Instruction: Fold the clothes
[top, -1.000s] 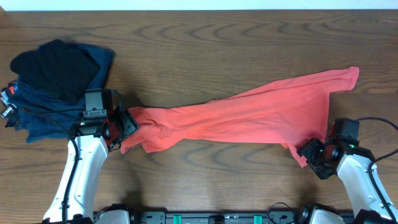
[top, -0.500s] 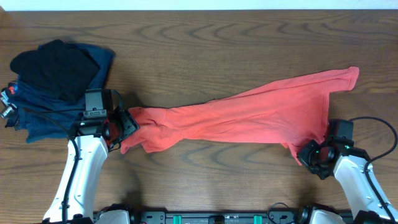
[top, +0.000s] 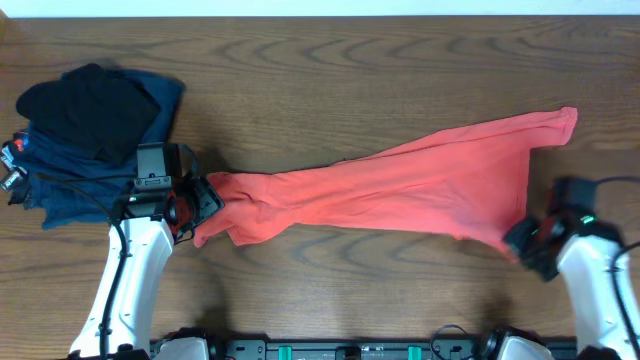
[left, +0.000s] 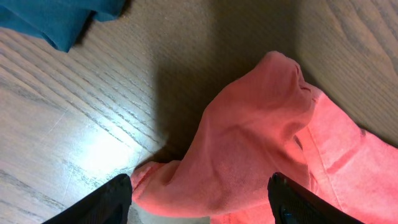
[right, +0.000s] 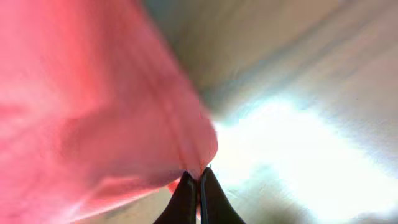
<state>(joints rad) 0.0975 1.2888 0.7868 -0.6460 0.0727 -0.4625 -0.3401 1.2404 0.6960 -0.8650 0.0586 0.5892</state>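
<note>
Pinching the lower-right hem of the T-shirt (top: 400, 185), the right tool (right: 199, 177) is now pressed together and tugging outward. The left tool (left: 200, 194) is staying spread, so flattening's getting started.

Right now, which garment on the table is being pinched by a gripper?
The red shirt, stretched across the table: the right gripper is shut on its edge. The navy pile and the black garment on it lie far left, in no gripper.
</note>
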